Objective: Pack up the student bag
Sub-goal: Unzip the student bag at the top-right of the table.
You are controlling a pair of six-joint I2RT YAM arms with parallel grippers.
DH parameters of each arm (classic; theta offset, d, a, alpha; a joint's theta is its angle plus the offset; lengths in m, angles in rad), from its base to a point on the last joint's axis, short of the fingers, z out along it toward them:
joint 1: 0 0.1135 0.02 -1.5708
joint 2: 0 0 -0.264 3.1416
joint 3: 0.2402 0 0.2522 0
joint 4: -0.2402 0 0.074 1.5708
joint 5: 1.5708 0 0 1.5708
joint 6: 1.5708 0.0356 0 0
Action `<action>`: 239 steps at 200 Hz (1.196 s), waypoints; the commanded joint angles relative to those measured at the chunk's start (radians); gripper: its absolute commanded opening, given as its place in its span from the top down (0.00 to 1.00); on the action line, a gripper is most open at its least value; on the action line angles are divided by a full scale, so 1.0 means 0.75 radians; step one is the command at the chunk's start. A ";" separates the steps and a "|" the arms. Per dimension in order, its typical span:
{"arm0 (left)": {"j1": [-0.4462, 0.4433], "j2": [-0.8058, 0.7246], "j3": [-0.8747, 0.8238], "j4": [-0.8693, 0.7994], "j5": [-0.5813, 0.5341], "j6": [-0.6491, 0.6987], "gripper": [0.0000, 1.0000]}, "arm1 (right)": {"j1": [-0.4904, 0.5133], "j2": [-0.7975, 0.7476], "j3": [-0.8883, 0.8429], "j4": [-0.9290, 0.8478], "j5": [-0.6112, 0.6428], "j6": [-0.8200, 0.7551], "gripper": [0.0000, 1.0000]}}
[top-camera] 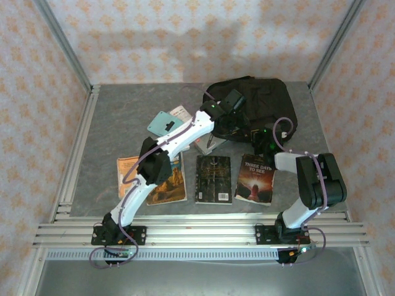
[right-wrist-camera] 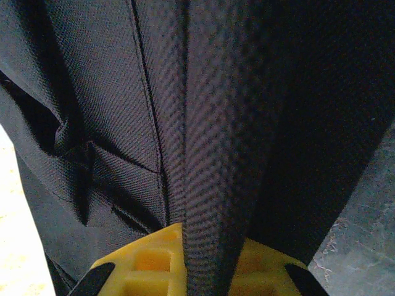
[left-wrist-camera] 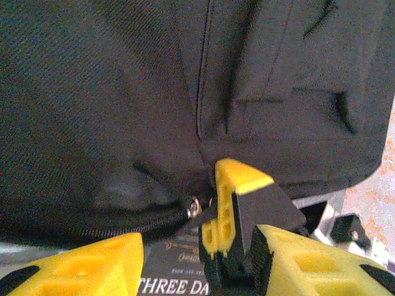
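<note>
The student bag (top-camera: pixel 262 102), a big black fabric backpack, lies at the back right of the table. My left gripper (top-camera: pixel 227 122) is at its near edge. In the left wrist view the bag (left-wrist-camera: pixel 123 92) sits close ahead. Its zipper's metal ring lies a little ahead of my open left gripper (left-wrist-camera: pixel 179 228). My right gripper (top-camera: pixel 266 139) is at the bag's front edge. There the right gripper (right-wrist-camera: pixel 207 262) is shut on a fold of the bag's black fabric.
Books lie in front of the bag: "Three Days to See" (top-camera: pixel 255 177), a black one (top-camera: pixel 213 179), a landscape cover (top-camera: pixel 168 184), an orange one (top-camera: pixel 126 174). A teal book (top-camera: pixel 164 123) and a white one (top-camera: pixel 181 113) lie left of the bag. Patterned walls enclose the table.
</note>
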 commanded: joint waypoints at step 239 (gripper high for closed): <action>0.039 0.236 0.100 -0.006 -0.126 -0.214 0.87 | 0.137 0.023 -0.024 0.038 0.018 0.015 1.00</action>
